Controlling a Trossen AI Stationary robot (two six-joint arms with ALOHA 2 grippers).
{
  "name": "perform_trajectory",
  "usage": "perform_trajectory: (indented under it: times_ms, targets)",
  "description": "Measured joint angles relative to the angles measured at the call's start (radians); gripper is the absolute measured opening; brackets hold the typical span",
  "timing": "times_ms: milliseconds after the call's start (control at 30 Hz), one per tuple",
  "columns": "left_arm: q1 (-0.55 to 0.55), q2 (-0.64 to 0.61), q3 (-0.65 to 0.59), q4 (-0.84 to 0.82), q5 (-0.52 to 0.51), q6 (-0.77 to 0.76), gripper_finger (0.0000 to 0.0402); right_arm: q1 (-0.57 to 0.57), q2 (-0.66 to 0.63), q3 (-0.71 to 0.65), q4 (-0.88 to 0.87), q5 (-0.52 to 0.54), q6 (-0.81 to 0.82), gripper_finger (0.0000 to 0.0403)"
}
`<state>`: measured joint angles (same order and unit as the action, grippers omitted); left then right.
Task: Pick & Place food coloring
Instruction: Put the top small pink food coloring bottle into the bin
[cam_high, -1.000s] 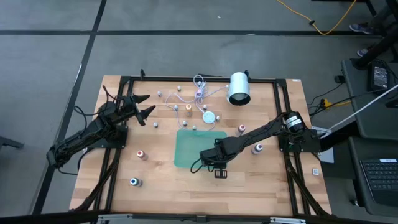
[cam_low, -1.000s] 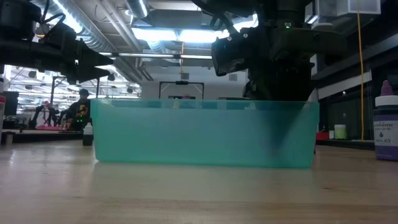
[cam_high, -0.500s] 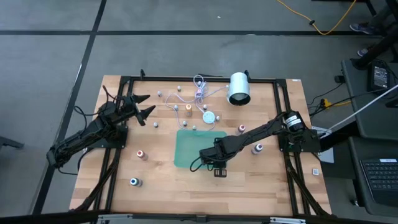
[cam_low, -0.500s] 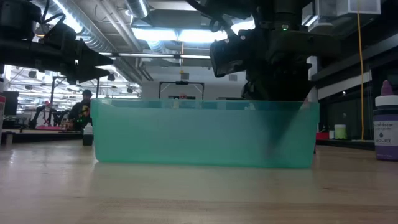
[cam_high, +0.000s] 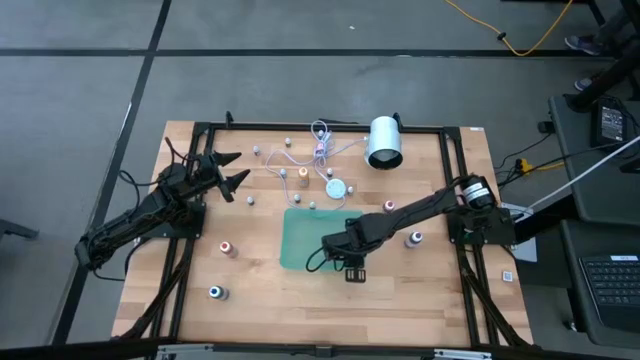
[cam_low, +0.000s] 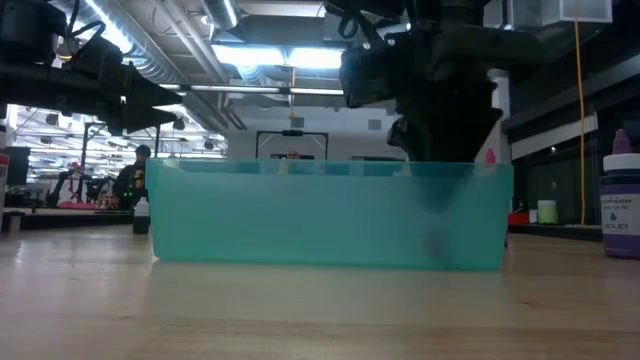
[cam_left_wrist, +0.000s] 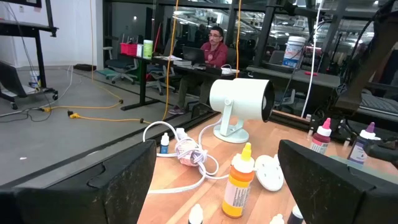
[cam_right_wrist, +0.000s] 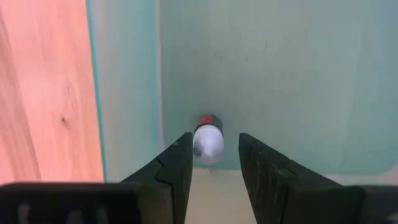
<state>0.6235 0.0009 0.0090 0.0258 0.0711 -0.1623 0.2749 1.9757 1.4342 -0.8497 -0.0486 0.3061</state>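
Note:
The green tray lies mid-table and also shows in the low view. My right gripper hangs over the tray's near right part, fingers pointing down, open. A tiny bottle with a pale cap and a red band stands on the tray floor between its fingertips; a gap shows on one side. Other tiny food coloring bottles stand on the wood: red-topped, blue, purple, pink, orange. My left gripper waits open at the far left.
A white cylinder, a white disc and a coiled cable lie at the far middle. Several small pale bottles stand around them. Bare wood lies near the front edge. A person sits in the room behind the table.
My right gripper has risen a little over the tray. The left arm has kept still.

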Motion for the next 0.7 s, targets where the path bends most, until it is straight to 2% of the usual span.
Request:
perform_trajectory:
  times_ms: [133, 267, 433, 700]
  targets:
    - [0.0, 0.0, 0.0, 0.0, 0.0, 0.0, 0.0333, -0.008, -0.024, 0.0, -0.02, 0.003, 0.002, 0.0154]
    - [0.0, 0.0, 0.0, 0.001, 0.0, 0.0, 0.0333, -0.027, -0.05, 0.003, -0.078, 0.049, 0.002, 0.0192]
    - [0.0, 0.0, 0.0, 0.0, 0.0, 0.0, 0.0333, -0.053, -0.107, 0.011, -0.104, 0.056, -0.014, 0.024]
    - [0.0, 0.0, 0.0, 0.0, 0.0, 0.0, 0.0333, -0.118, -0.161, 0.129, -0.223, 0.055, -0.051, 0.0284]
